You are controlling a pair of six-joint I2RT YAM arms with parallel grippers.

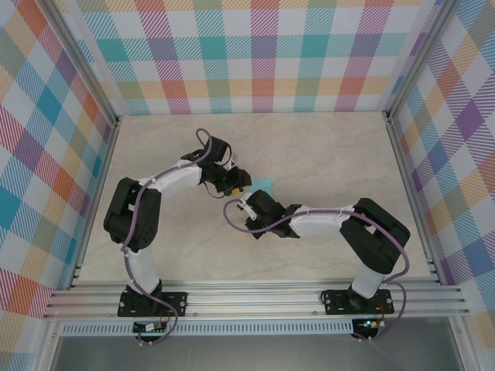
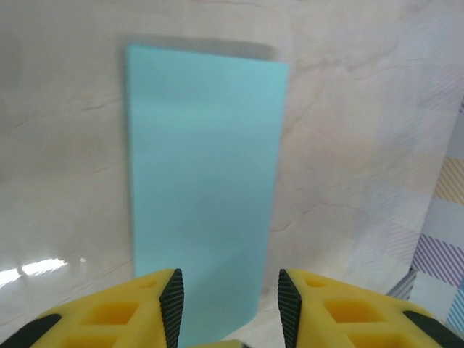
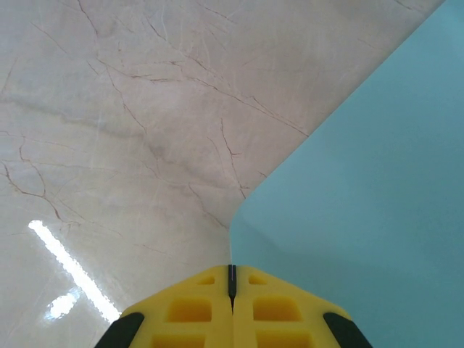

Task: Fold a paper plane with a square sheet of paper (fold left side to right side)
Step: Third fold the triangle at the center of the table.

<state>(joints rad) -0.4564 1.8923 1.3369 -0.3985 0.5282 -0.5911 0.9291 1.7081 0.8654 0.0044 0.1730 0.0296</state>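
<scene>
Left gripper [image 2: 228, 299], jaws parted, over folded square sheet of paper [image 2: 203, 181] flat on table [image 2: 65, 181]; right gripper [image 3: 232, 279] closed tight at its corner. Best: press crease firmly, edges aligned.

Marbled beige tabletop [image 1: 325, 154] — bright plaid walls [image 1: 255, 54]
</scene>
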